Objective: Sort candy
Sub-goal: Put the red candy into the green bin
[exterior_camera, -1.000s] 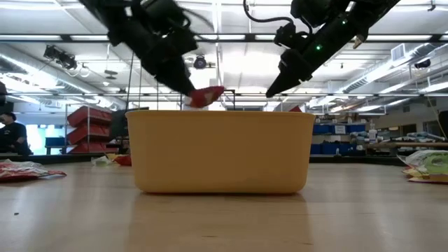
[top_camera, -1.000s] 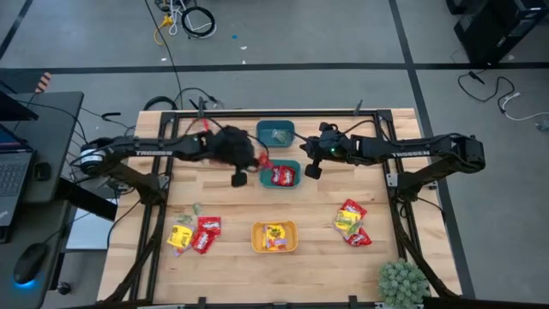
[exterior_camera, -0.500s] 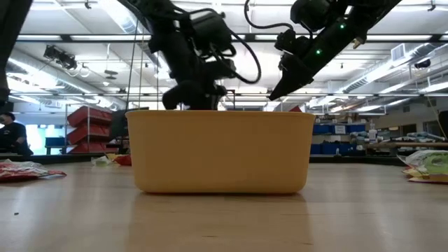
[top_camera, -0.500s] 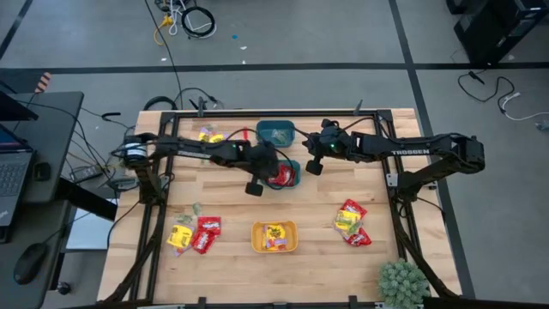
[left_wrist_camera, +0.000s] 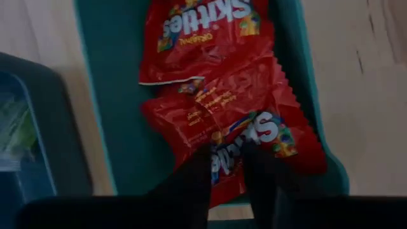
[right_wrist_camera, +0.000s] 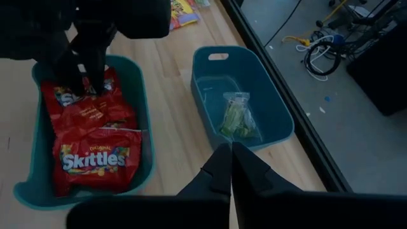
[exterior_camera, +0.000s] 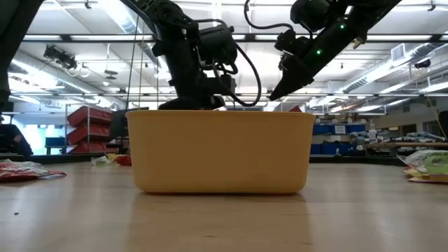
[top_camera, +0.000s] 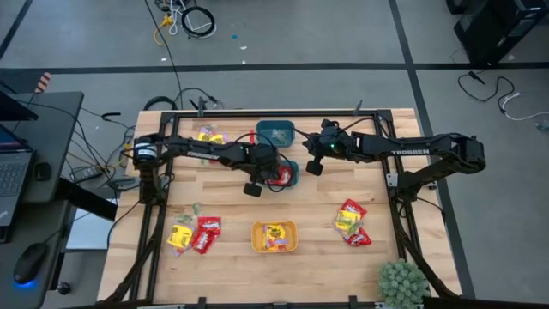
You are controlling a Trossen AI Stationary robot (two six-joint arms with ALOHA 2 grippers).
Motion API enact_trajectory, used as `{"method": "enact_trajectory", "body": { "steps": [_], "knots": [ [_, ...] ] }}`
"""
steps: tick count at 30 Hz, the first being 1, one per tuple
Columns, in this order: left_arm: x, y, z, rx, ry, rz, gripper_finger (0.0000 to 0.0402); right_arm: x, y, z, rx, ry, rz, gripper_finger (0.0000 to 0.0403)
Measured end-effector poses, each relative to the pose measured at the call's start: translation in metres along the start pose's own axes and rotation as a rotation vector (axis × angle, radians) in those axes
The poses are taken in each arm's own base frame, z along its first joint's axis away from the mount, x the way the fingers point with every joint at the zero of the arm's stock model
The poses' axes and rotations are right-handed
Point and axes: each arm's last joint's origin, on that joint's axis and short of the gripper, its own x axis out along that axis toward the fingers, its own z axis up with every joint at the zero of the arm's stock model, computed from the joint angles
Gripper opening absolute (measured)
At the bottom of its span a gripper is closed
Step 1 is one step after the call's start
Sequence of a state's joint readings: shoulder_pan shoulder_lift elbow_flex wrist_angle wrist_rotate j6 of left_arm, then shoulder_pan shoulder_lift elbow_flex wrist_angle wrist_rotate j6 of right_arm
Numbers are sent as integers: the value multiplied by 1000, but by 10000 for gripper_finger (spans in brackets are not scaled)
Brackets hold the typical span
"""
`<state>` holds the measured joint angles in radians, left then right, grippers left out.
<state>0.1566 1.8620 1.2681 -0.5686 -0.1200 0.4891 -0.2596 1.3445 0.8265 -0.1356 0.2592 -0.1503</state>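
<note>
Two red candy packets lie in a teal bin (top_camera: pixel 294 174), also in the left wrist view (left_wrist_camera: pixel 114 127) and the right wrist view (right_wrist_camera: pixel 145 95). My left gripper (left_wrist_camera: pixel 227 168) reaches down into this bin, opening to let go of the upper red packet (left_wrist_camera: pixel 254 108); it also shows in the high view (top_camera: pixel 273 176). My right gripper (right_wrist_camera: pixel 229 156) is shut and empty, hovering right of that bin (top_camera: pixel 312 168). A second teal bin (right_wrist_camera: pixel 267 95) at the far edge holds a pale green packet (right_wrist_camera: pixel 236 117). In the low view the orange bin (exterior_camera: pixel 220 150) hides the left fingertips. My left gripper is letting go of the red packet at the packet's near end (left_wrist_camera: pixel 226 152). The fingers (right_wrist_camera: pixel 95 67) point down from above. The packet lies flat in the teal bin, partly over the other red packet (left_wrist_camera: pixel 203 32).
An orange bin (top_camera: pixel 274 237) with candy stands near the front edge. Loose red and yellow packets lie at front left (top_camera: pixel 194 233), front right (top_camera: pixel 352 223) and far left (top_camera: pixel 208 136). A potted plant (top_camera: pixel 401 283) stands at the front right corner.
My left gripper has carried the red packet toward the table's right edge, over the nearer teal bin, then gone down into it. The packet, lifted clear before, now lies in the bin on the other red packet.
</note>
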Motion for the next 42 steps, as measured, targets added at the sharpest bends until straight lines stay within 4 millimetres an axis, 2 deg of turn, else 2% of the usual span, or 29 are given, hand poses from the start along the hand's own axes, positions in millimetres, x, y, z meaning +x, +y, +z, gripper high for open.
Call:
{"method": "enact_trajectory", "body": {
  "steps": [6,10,13,17,21,32,35,39,42],
  "knots": [
    [-11,7,11,-59,-26,23,139,0,0,0,0,1,0,1],
    [-20,12,18,-83,-46,17,142,0,0,0,0,2,0,1],
    [-20,14,15,-141,-45,-17,131,0,0,-1,-4,14,2,0],
    [-15,13,-6,-213,28,-40,83,0,1,-3,-9,35,5,0],
    [-32,10,-24,-259,23,-33,14,0,1,-4,-10,39,6,1],
    [-96,-1,-65,-439,-152,41,3,0,1,-4,-9,37,6,0],
    [-94,-9,-86,-511,-124,39,2,0,1,-4,-9,37,6,2],
    [-74,-17,-117,-616,-17,34,3,0,1,-3,-8,30,5,2],
    [-62,-20,-132,-592,61,80,13,0,0,-2,-5,18,3,0]
  ]
}}
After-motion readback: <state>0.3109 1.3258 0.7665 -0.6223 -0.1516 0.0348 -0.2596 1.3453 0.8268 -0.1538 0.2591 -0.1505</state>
